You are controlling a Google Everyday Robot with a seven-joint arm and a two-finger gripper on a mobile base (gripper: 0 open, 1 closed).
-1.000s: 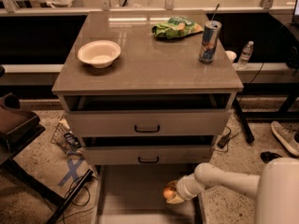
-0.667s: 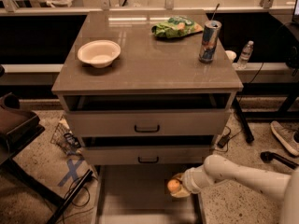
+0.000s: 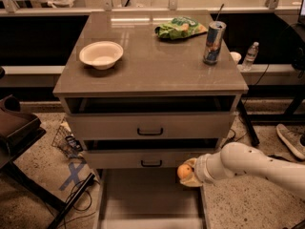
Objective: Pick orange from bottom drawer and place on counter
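Gripper (image 3: 187, 173) clamped on orange (image 3: 184, 171) above bottom drawer (image 3: 150, 197) (right side).

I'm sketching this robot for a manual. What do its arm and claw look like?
The arm is a smooth, rounded white tube, seamed at the wrist. Its short cream claw, over the bottom drawer, shows no cables or markings.

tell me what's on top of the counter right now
On the counter sit a white bowl, a green bag and a can. Anything under the bag is hidden. The orange is not there: the gripper holds it over the bottom drawer.
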